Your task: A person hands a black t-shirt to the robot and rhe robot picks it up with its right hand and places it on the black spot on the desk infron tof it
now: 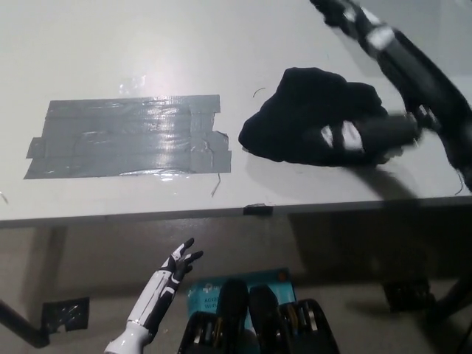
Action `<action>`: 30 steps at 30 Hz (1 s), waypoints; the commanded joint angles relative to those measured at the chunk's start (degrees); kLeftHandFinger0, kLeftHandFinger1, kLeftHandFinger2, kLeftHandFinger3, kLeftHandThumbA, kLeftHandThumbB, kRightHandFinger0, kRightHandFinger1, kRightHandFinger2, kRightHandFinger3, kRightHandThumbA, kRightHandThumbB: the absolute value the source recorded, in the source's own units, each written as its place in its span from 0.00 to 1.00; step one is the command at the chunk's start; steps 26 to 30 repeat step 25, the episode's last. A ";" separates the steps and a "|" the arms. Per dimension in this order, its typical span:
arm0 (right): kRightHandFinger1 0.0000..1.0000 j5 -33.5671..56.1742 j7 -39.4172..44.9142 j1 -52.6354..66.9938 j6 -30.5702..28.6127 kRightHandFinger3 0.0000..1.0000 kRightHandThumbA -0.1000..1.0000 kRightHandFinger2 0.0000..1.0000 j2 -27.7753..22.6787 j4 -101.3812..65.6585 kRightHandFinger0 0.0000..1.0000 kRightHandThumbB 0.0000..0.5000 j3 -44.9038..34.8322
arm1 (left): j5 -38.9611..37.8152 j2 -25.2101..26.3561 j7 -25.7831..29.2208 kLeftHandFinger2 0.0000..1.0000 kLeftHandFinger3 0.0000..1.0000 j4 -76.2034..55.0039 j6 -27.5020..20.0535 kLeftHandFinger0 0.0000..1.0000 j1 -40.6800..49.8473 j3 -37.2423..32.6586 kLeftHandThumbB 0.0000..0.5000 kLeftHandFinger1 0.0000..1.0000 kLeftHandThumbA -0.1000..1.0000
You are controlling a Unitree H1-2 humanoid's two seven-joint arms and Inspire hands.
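The black t-shirt lies bunched on the white table, right of centre. My black right hand hovers over its right side, motion-blurred and open. Its long fingers stretch to the far edge of the picture, and the thumb crosses the shirt's near edge. The dark grey taped patch sits on the table's left half, a short gap from the shirt. My white left hand hangs low below the table's front edge, fingers apart and holding nothing.
The table's front edge runs across the middle of the picture, with a small black clip on it. On the floor below are a blue packet and a grey tape square.
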 commanded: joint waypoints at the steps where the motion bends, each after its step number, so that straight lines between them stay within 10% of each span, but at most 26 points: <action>1: 1.00 18.19 -7.79 17.04 -5.11 1.00 1.00 1.00 4.30 -18.78 1.00 1.00 -10.44 | -1.71 1.22 -0.74 0.90 1.00 0.59 -0.72 1.00 -2.01 1.02 1.00 1.00 1.00; 10: 1.00 12.59 -0.86 32.08 -12.63 1.00 1.00 1.00 11.53 2.23 1.00 0.88 -4.99 | -1.75 0.77 -0.59 0.96 1.00 1.52 -1.54 1.00 -0.22 1.15 1.00 1.00 1.00; 17: 1.00 6.66 0.70 32.60 -16.23 1.00 1.00 1.00 12.09 16.91 1.00 0.51 -0.38 | -1.81 0.12 0.24 1.00 1.00 2.40 -2.20 1.00 0.75 1.32 1.00 1.00 1.00; 20: 1.00 8.57 0.96 31.79 -14.21 1.00 1.00 1.00 11.63 21.36 1.00 0.62 -0.60 | -1.48 -0.05 0.58 1.00 1.00 2.59 -2.92 1.00 0.66 1.44 1.00 1.00 1.00; 30: 1.00 8.02 1.48 31.14 -14.71 1.00 1.00 1.00 10.75 23.48 1.00 0.49 -0.32 | -1.64 -0.14 0.29 1.00 1.00 3.19 -3.96 1.00 0.31 1.34 1.00 1.00 1.00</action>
